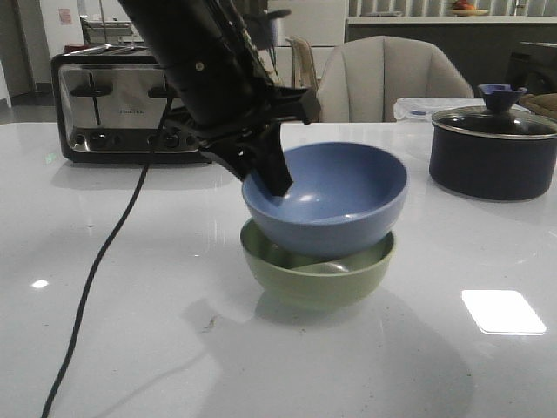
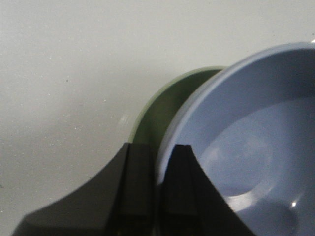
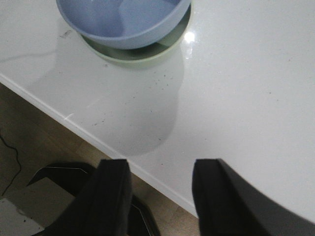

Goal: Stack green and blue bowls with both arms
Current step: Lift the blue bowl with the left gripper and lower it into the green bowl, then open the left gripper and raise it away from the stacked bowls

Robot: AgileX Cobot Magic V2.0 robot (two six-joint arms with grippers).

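The dusty blue bowl (image 1: 335, 196) sits tilted inside the sage green bowl (image 1: 318, 274) at the table's middle. My left gripper (image 1: 274, 178) is shut on the blue bowl's left rim, one finger inside, one outside. In the left wrist view the left gripper (image 2: 158, 150) pinches the blue bowl's (image 2: 246, 147) rim, with the green bowl (image 2: 162, 108) showing under it. My right gripper (image 3: 160, 167) is open and empty, held over the table's front edge, away from the blue bowl (image 3: 123, 22) and the green bowl (image 3: 147, 54). The right arm is not in the front view.
A chrome toaster (image 1: 117, 109) stands at the back left. A dark navy lidded pot (image 1: 492, 148) stands at the back right. A black cable (image 1: 96, 279) trails over the table's left front. The table's edge (image 3: 74, 125) and floor show in the right wrist view.
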